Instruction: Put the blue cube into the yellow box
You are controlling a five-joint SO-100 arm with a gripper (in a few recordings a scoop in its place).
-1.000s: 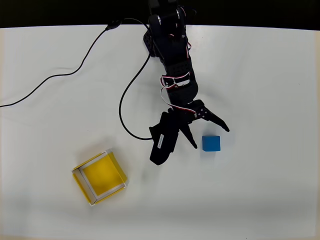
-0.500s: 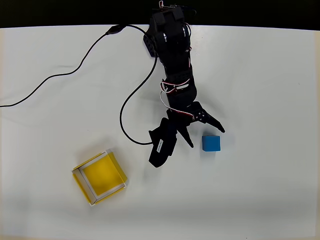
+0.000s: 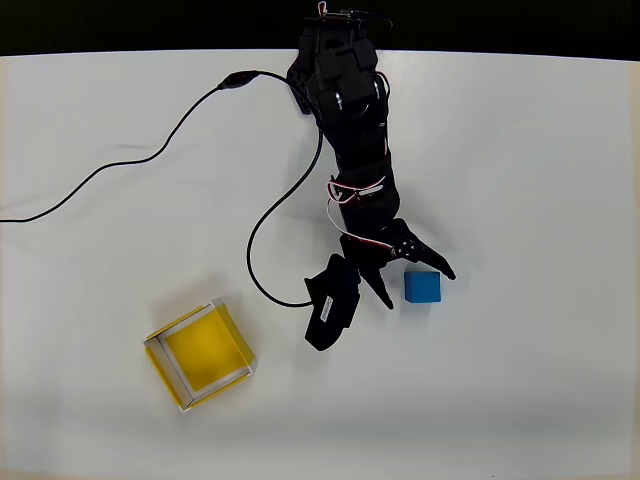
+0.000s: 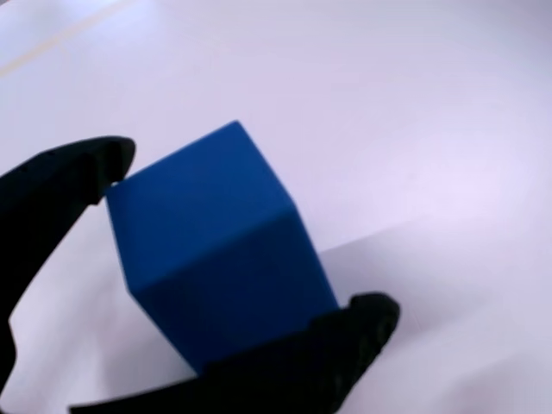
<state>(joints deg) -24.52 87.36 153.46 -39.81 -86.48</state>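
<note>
Overhead view:
- Arm: black, reaching down from top edge of white counter (image 3: 540,150); black cable (image 3: 150,160) trails off to the left.
- Gripper (image 3: 412,282): jaws spread wide, nothing held; one finger tip near the upper right corner of the blue cube (image 3: 422,287), other finger just left of it.
- Blue cube: on counter, right of centre, square-on, plain top face, partly between the jaws.
- Yellow box (image 3: 198,354): lower left, well apart from cube, open top, yellow floor, pale rims, turned at an angle, empty.

Wrist view:
- Blue cube (image 4: 216,250): close up, bright blue, plain faces, sharp edges; sits corner-on between the fingers.
- Fingers (image 4: 60,181): black, one either side, not clamped yet.

Step, as judged: approach/pre-grasp. Next calls for advancing a bit, closing on opp. faces, then lift & carry to box. Risk: corner-on grip may twist cube.
</note>
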